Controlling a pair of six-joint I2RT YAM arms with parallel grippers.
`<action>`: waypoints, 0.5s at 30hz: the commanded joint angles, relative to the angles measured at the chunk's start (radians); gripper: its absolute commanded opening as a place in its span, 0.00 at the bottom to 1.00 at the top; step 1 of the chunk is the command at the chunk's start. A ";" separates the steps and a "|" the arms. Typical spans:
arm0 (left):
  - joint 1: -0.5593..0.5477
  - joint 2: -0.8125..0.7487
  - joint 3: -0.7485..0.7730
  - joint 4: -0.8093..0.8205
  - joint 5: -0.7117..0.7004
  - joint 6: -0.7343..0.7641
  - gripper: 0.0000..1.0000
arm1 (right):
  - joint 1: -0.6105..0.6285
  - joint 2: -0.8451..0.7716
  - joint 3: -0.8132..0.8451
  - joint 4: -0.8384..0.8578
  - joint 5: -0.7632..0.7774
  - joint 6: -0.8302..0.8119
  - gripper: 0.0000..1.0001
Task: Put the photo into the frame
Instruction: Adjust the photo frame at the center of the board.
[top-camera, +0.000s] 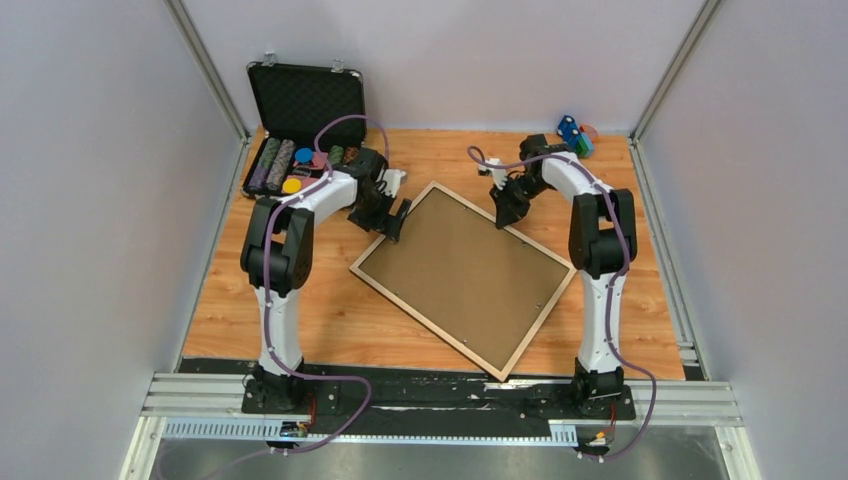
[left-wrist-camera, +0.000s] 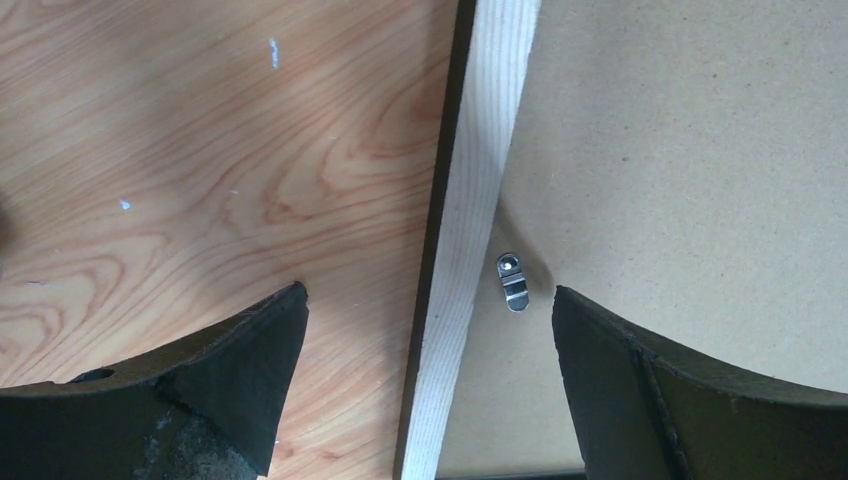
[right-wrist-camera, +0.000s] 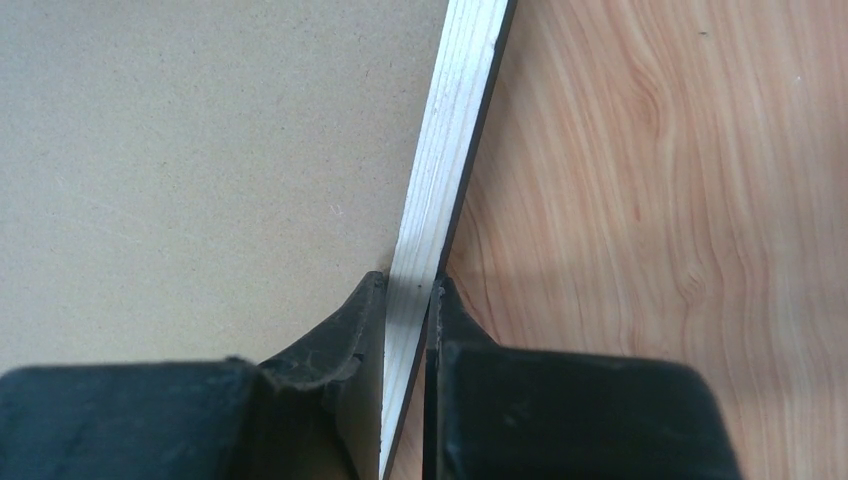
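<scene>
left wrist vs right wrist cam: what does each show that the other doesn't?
Left wrist only: a small metal clip on the backing board, beside one edge of the frame; the left end effector is open, with a finger on either side of that edge. Right wrist only: the right end effector shut on the frame's edge. Both: pale frame edge, brown backing board, wooden table.

No text, label, brand, number or sign can be read in any view. The frame (left-wrist-camera: 470, 200) edge and the board (left-wrist-camera: 680, 150) show only grain and specks. The chips (top-camera: 285, 160) in the case (top-camera: 305, 100) at far left, and the small coloured items (top-camera: 575, 135) at far right, are too small to tell any print.
</scene>
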 joint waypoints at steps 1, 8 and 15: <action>-0.010 0.015 0.010 -0.031 0.033 0.023 1.00 | -0.006 0.031 -0.032 0.009 -0.007 -0.123 0.00; -0.010 0.012 0.012 -0.034 0.048 0.036 0.99 | -0.007 0.020 -0.059 0.012 0.000 -0.106 0.00; -0.010 0.040 0.030 -0.020 0.012 0.052 0.89 | -0.007 0.010 -0.083 0.024 0.013 -0.096 0.00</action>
